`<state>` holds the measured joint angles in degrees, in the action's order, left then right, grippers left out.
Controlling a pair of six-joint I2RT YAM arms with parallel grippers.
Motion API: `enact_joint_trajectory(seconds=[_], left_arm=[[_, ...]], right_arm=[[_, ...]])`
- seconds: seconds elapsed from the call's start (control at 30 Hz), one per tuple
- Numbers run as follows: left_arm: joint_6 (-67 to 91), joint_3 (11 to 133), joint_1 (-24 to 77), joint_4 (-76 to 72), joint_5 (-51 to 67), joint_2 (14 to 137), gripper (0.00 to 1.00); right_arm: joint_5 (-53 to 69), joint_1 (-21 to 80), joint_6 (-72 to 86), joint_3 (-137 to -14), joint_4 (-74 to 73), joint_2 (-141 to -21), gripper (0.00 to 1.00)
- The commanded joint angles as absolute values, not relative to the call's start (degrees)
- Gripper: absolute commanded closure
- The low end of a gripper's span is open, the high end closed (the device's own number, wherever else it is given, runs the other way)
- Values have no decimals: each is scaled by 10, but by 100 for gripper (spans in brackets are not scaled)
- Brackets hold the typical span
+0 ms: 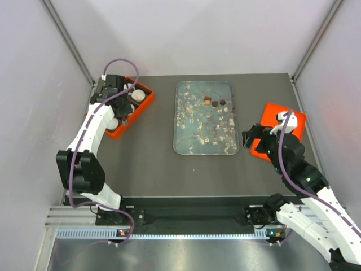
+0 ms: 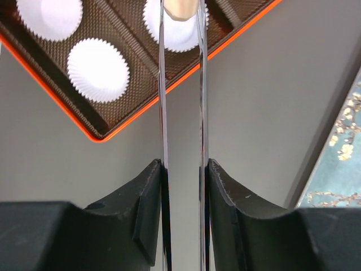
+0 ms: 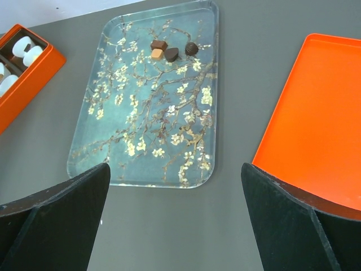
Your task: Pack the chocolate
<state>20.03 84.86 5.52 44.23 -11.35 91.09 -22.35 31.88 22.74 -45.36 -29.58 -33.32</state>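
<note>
Several chocolates, dark brown and tan, lie together at the far end of the blossom-print tray, also seen from above as chocolates. My left gripper is shut on a pair of thin metal tweezers. The tweezer tips pinch a tan chocolate just above a white paper cup inside the orange box. From above, the left gripper hangs over that box. My right gripper stands open over bare table, between the tray and an orange lid.
More white paper cups sit in the box's brown liner. The lid lies flat at the right, partly under the right arm. White walls close in the table on three sides.
</note>
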Motion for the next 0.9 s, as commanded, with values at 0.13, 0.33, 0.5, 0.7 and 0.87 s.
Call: enact_joint_trajectory(seconds=[0.13, 0.33, 0.5, 0.7, 0.87], left_arm=[[209, 818, 44, 416, -123, 888, 65], [202, 803, 44, 381, -120, 907, 63], [200, 809, 44, 374, -124, 931, 63], [199, 809, 44, 359, -114, 943, 62], [194, 814, 44, 355, -118, 954, 61]], right_arm=[[-221, 326, 230, -451, -275, -320, 0], [-222, 325, 226, -458, -275, -324, 0], [-230, 326, 221, -458, -278, -318, 0], [-231, 326, 220, -459, -278, -323, 0], [-234, 325, 221, -460, -277, -323, 0]])
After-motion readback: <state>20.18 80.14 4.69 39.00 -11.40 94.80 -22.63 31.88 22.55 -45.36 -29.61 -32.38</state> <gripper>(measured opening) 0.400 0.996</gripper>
